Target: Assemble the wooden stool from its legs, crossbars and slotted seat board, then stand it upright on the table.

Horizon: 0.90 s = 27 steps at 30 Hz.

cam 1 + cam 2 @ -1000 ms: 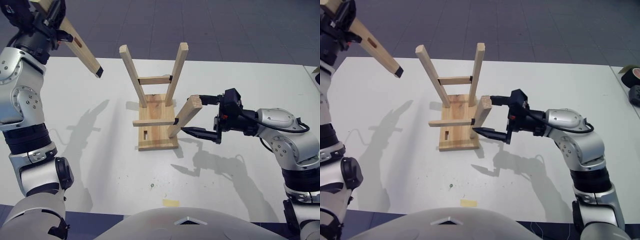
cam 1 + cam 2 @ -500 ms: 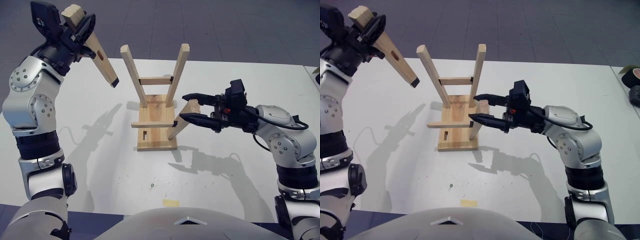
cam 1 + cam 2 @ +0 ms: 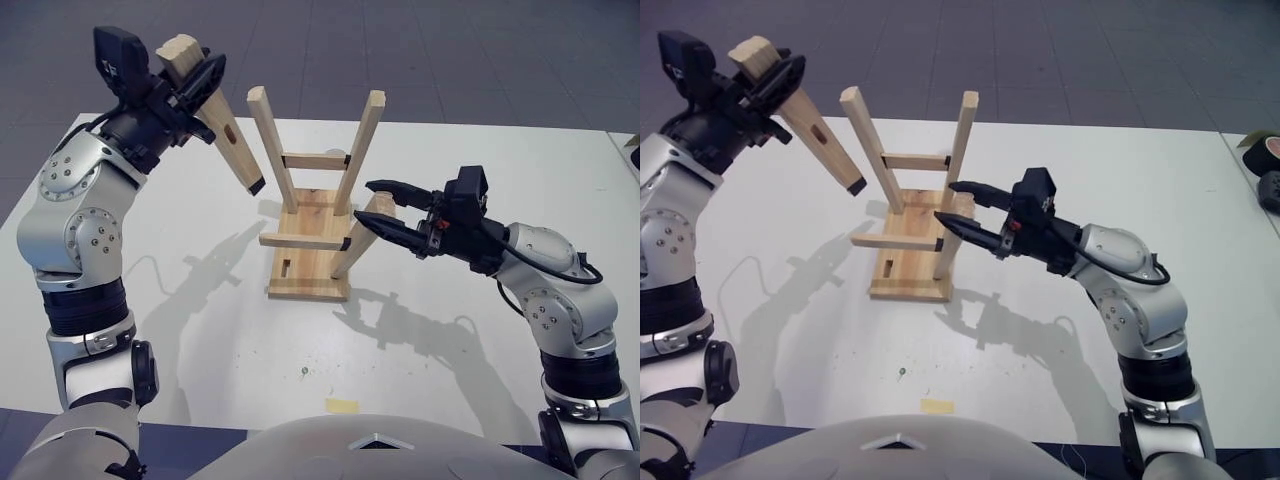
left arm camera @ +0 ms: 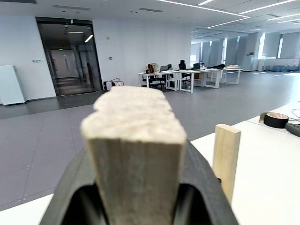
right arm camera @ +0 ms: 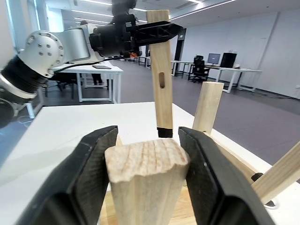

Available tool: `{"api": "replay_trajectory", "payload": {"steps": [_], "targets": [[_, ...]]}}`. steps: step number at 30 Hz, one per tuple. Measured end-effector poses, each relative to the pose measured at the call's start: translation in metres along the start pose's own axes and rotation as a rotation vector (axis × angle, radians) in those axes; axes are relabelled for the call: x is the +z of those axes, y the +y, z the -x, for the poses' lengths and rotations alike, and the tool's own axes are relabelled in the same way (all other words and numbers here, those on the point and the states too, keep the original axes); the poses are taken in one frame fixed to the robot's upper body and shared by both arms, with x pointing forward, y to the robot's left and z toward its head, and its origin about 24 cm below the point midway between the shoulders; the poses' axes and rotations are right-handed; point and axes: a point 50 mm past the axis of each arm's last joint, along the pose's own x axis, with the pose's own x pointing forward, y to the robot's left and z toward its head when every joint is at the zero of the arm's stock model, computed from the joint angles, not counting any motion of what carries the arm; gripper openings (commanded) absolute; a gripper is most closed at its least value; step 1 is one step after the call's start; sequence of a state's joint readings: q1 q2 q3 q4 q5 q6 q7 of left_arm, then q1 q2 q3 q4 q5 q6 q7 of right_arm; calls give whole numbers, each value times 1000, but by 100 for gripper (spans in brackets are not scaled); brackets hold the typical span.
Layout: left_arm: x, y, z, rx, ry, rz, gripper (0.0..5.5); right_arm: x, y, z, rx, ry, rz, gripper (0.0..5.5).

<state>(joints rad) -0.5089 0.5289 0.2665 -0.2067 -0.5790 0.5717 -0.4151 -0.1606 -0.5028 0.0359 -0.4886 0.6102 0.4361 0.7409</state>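
Note:
The partly built stool stands upside down on the white table: the slotted seat board (image 3: 305, 280) lies flat, two legs (image 3: 272, 150) rise from it joined by a crossbar (image 3: 312, 160), and a shorter-looking third leg (image 3: 362, 235) leans at the right with a second crossbar (image 3: 300, 240). My right gripper (image 3: 366, 204) is open, its fingers on either side of that third leg's top end (image 5: 145, 161). Up at the left, my left gripper (image 3: 195, 85) is shut on a loose slotted leg (image 3: 232, 140), which points down toward the stool. The leg's cut end (image 4: 133, 136) fills the left wrist view.
A scrap of yellow tape (image 3: 341, 406) lies near the table's front edge. A tape roll (image 3: 1262, 150) and a dark object sit at the far right. Bare tabletop (image 3: 180, 330) spreads left and in front of the stool.
My left arm has swung the held leg rightward and down, close to the stool's left upright leg. My right gripper has shifted from beside the third leg to straddle its top end.

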Motion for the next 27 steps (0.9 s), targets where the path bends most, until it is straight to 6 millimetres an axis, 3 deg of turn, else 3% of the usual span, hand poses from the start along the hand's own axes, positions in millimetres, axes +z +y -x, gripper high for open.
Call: {"api": "replay_trajectory", "payload": {"steps": [5, 12, 17, 18, 22, 27], "targets": [[-4, 2, 2, 114, 21, -11, 103, -3, 9, -3, -118, -4, 30, 218], [-18, -12, -1, 116, 55, 62, 103, -4, 13, -12, -290, 0, 60, 218], [-28, -24, -4, 114, 64, 236, 103, -4, 15, -17, -322, -4, 46, 218], [-32, -24, -4, 129, 62, 273, 103, -4, 14, -17, -324, -6, 40, 254], [-49, -20, -1, 176, 110, 327, 103, -11, 13, -18, -339, 2, -36, 313], [-66, -16, -2, 179, 159, 351, 103, -3, 13, -12, -262, -61, -103, 401]]}}
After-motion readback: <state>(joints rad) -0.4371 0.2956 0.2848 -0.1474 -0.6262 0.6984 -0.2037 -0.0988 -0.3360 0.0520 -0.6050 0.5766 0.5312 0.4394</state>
